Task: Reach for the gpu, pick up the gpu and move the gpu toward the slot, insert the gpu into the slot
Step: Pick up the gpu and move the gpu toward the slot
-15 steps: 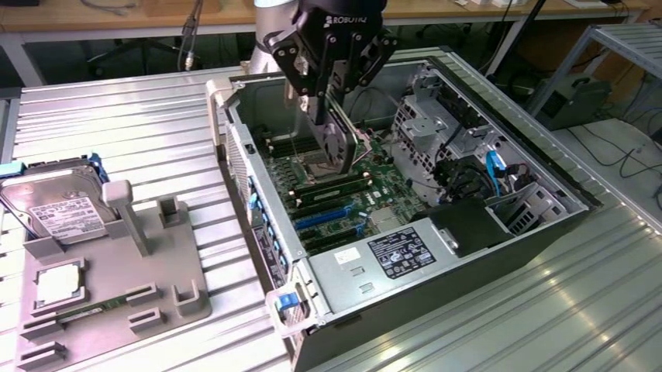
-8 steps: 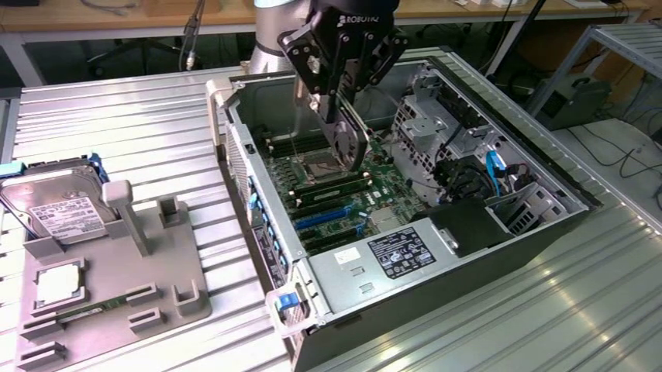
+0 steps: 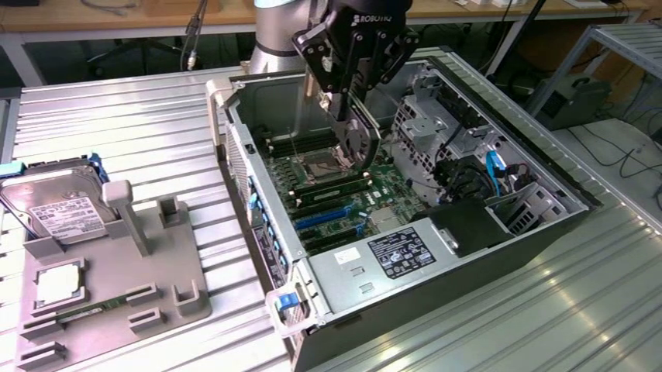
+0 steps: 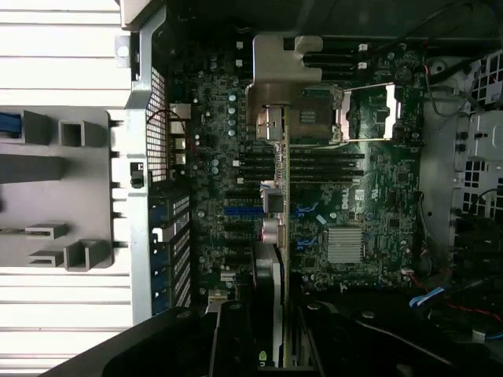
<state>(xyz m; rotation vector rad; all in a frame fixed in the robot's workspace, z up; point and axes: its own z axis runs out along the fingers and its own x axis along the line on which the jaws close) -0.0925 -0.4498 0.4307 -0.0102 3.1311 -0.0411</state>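
I've got the end effector [image 3: 346,105] pinching the gpu [image 3: 359,146] by its top edge. The card hangs vertical, connector edge down for insertion, over the motherboard [image 3: 398,194], short of the slot [image 3: 322,217].

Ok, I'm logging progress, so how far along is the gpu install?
Done: reach and pick-up, since the gripper grips the gpu. In hand: it hangs upright over the motherboard, inside the case. Left: insertion; the blue slot holds no card.
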